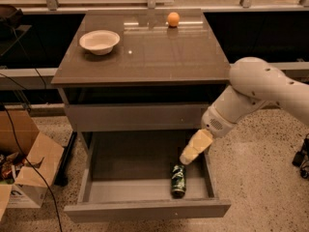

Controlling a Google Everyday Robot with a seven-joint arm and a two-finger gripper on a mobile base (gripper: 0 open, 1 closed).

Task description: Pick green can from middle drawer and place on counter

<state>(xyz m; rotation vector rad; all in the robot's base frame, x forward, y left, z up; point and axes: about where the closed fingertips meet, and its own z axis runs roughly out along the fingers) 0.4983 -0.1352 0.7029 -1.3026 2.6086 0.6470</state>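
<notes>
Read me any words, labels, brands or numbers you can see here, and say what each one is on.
Nothing here can be read.
Green can, lying in the middle drawer close by the pincer: pale markings, too blurred.
Cardboard box: dark print, too blurred.

The bench [145,57] top is glossy grey-brown with bright reflections; the middle drawer [145,209] below is matt grey. The green can [178,180] lying in it has a metallic sheen and silvery ends. The claw [187,157], just above the can over the drawer, looks like smooth cream plastic on a smooth white arm [256,88]. The bowl [99,41] is matt white, the box [29,163] brown cardboard, the floor [260,187] speckled stone
</notes>
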